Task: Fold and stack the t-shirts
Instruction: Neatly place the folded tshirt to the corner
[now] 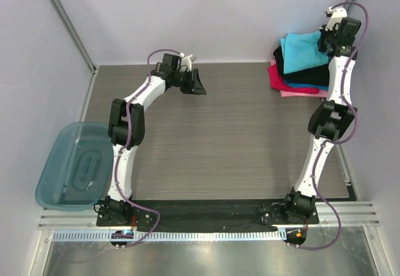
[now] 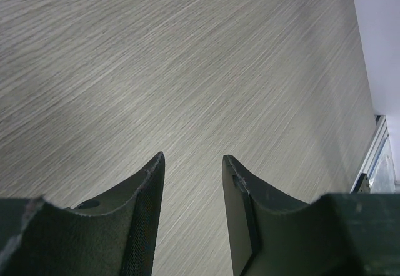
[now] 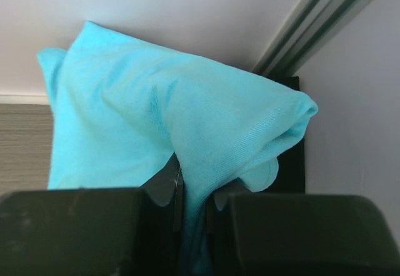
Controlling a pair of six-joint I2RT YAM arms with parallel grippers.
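Note:
A stack of folded t-shirts sits at the far right corner of the table: a turquoise t-shirt (image 1: 301, 51) on top, a black t-shirt (image 1: 307, 75) under it, a sliver of blue, then a magenta t-shirt (image 1: 279, 79) and a pink edge (image 1: 300, 93) at the bottom. My right gripper (image 1: 329, 37) is shut on a pinched fold of the turquoise t-shirt (image 3: 187, 120), at its right edge by the wall. My left gripper (image 1: 197, 83) is open and empty over bare table at the far middle; its fingers (image 2: 147, 188) frame only wood grain.
A translucent blue-grey plastic bin (image 1: 75, 167) stands on the table at its front left. White walls and a metal frame post (image 3: 312, 20) close in the back right corner behind the stack. The wood-grain tabletop (image 1: 231, 138) spreads between the arms.

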